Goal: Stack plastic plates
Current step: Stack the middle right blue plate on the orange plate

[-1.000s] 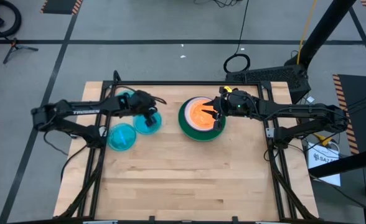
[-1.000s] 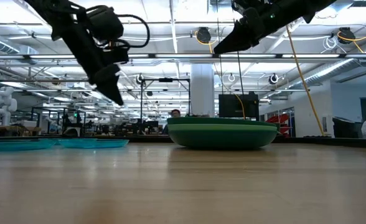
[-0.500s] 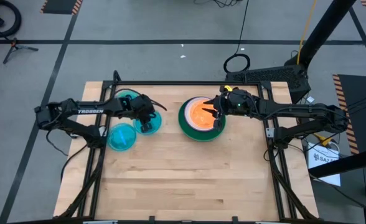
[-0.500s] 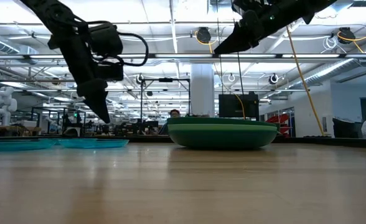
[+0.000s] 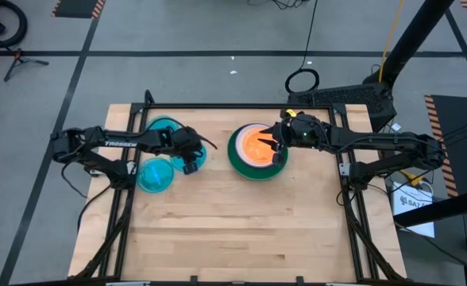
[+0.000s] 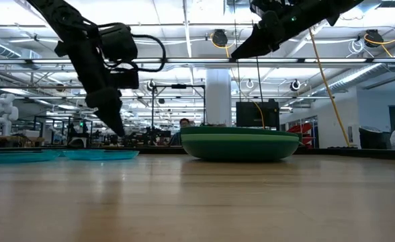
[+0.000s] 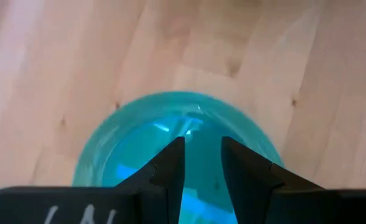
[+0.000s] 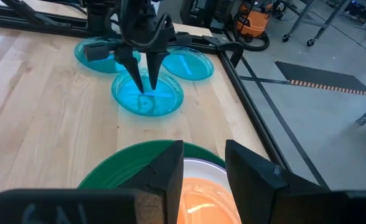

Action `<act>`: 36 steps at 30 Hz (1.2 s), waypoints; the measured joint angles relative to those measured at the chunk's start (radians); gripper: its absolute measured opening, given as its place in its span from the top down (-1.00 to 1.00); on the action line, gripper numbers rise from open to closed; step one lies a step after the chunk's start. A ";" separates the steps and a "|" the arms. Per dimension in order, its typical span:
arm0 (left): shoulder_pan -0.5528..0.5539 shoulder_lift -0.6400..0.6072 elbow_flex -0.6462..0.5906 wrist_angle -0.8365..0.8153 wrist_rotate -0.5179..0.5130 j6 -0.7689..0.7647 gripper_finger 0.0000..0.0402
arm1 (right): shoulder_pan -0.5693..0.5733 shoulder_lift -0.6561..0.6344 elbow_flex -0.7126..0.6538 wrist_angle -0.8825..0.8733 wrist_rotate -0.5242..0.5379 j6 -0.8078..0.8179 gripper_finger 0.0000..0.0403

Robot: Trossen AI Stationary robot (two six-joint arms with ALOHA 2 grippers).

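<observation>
**Inspector:** State what each gripper was doing when you checked.

**Operator:** I had the left gripper point(image 5: 191, 164) poised over the nearest of three translucent blue plates point(image 5: 190, 156) on the left half of the counter point(image 5: 241, 230). Its fingers point(image 7: 170, 163) stood a narrow gap apart, tips pointing down into the dish and holding nothing. From my views I could not tell whether the tips touched the plastic. The right gripper point(image 5: 275, 145) hung above the stack with a similar narrow gap between its fingers, and it too held nothing.

**Inspector:** Where were the plates?

**Operator:** The other two blue plates point(image 8: 94, 51) lay just beside the first, one toward the counter's back edge, one toward its left side. The stack sat right of centre: a dark green plate point(image 5: 257, 168) at the bottom, a white rim point(image 8: 203, 168) showing inside it, and an orange plate point(image 5: 258, 143) on top. I could not make out any plates between those layers.

**Inspector:** Anything inside the dishes?

**Operator:** Nothing that I saw. The blue plate under the left gripper showed only glare and moulded ridges.

**Inspector:** Your assessment of handling?

**Operator:** I judged the blue plates light, rigid and slick. A shallow dish of that kind would likely skate if pushed from above. I would have taken it by the raised rim, one finger inside, one outside.
</observation>
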 joint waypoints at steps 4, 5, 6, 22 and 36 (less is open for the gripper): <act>-0.002 0.014 -0.026 0.045 0.000 -0.003 0.45 | 0.000 0.000 0.000 -0.001 0.000 0.000 0.43; -0.002 0.017 -0.039 0.068 0.000 -0.009 0.45 | 0.000 0.000 0.000 -0.004 -0.001 0.000 0.43; -0.002 0.017 -0.050 0.065 0.000 -0.020 0.45 | 0.000 0.000 0.000 -0.005 0.000 0.000 0.43; -0.029 0.016 -0.063 0.093 0.000 -0.104 0.45 | 0.000 0.000 0.000 -0.004 0.000 0.000 0.43; -0.047 0.021 -0.067 0.123 -0.009 -0.086 0.45 | 0.000 0.000 0.000 -0.004 0.000 0.000 0.43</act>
